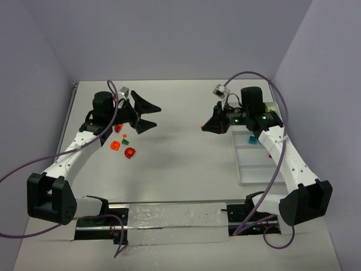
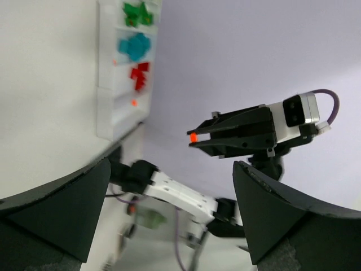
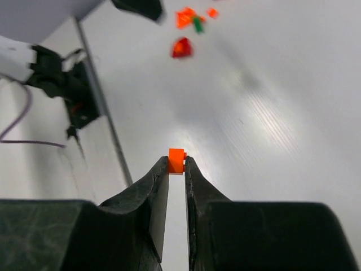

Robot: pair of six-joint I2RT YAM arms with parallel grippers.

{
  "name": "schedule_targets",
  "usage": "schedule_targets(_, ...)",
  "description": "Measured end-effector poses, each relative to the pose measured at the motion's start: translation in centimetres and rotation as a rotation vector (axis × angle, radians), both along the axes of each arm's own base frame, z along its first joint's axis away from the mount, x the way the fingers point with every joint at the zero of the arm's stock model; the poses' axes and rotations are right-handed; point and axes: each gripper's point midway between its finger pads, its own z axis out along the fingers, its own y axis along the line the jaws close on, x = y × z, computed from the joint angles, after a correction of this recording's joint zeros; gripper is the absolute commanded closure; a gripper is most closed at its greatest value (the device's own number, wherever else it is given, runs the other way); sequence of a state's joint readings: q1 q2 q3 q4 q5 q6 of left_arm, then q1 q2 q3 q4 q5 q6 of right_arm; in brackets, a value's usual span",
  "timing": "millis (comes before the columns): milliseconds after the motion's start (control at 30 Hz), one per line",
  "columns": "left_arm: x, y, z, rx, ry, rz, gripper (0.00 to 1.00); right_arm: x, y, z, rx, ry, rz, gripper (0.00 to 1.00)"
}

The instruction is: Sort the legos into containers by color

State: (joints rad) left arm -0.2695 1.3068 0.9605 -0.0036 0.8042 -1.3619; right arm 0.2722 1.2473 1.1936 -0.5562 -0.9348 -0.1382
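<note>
On the left side of the table (image 1: 180,169), a few loose legos (image 1: 130,152) lie close together: a red one nearest the arm bases, then a small dark green one and a couple of orange ones just beyond, and another red one at the far end. They sit beside the left arm's forearm and below and to the near side of its claw, apart from it.

On the right side, the white tray (image 1: 252,169) runs lengthwise away from the bases, partly covered by the right arm. The left wrist view shows its compartments in a row. A small orange piece (image 2: 133,103) lies in the nearest filled one, then come red bricks (image 2: 139,75), teal bricks (image 2: 134,46), dark green bricks (image 2: 138,14) and yellow ones in the farthest.

Farther out, both claws hang above the middle of the table, facing each other with a gap between them. The left gripper (image 1: 157,116) stands spread wide with nothing between its two black fingers. The right gripper (image 1: 203,128) is closed down to a narrow slit and pinches an orange brick (image 3: 176,160) at the very tips of its fingers, most of the brick sticking out past them. That brick is held in the air, well apart from the tray and from the loose pile, and points toward the open left claw without touching it.
</note>
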Motion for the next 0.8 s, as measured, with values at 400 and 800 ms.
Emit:
schedule_targets(400,1.7,2.4,-0.2,0.605,-0.572,-0.098,0.01,-3.5,-20.0,-15.3,-0.635,0.278,-0.451,1.0)
schedule_targets(800,-1.3,1.2,-4.9,0.904,-0.732,-0.346,0.01,-10.2,-31.6,-19.0,-0.927,0.543,-0.619,1.0)
